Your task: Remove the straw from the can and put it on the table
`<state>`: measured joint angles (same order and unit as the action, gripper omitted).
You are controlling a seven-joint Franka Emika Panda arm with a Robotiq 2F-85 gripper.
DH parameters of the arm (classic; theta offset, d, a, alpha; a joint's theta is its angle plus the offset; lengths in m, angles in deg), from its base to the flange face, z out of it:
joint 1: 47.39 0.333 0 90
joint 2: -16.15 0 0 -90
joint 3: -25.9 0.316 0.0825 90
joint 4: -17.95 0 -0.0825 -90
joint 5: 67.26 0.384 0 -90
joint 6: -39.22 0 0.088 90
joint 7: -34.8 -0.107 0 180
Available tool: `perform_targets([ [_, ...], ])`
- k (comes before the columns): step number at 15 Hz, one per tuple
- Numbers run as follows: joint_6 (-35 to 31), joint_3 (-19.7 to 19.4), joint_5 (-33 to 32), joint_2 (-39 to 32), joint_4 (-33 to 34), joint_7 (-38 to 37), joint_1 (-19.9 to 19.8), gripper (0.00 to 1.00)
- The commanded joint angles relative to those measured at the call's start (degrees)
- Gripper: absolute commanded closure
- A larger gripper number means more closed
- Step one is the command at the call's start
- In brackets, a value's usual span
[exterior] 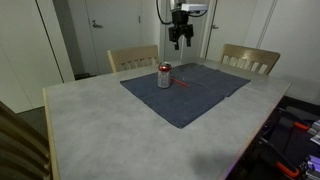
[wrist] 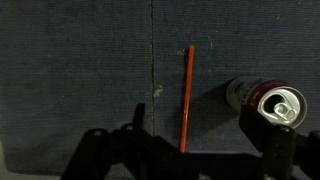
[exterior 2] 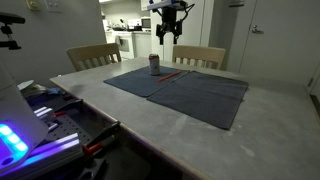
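The red-orange straw (wrist: 187,95) lies flat on the dark blue cloth mat (wrist: 80,80), out of the can and just beside it. It also shows in both exterior views (exterior: 181,83) (exterior 2: 170,74). The silver can (wrist: 270,103) with a red top band stands upright on the mat (exterior: 164,76) (exterior 2: 154,64). The pale marble-like table (exterior: 90,120) (exterior 2: 200,140) carries the mat. My gripper (wrist: 210,135) hangs high above the can and straw (exterior: 180,40) (exterior 2: 167,35). It is open and empty.
Two wooden chairs stand at the table's far side (exterior: 133,57) (exterior: 250,57). A bench with tools and cables (exterior 2: 50,115) stands beside the table. Doors and walls lie behind.
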<state>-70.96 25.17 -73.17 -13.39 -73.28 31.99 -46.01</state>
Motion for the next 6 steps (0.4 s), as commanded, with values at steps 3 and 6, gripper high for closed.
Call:
perform_targets([
  [3, 6.5, 0.7, 5.4, 6.6, -3.3, 1.7, -2.0, 0.0],
  [6, 10.3, 0.4, 7.9, 7.9, -3.1, 1.2, -2.2, 0.0],
])
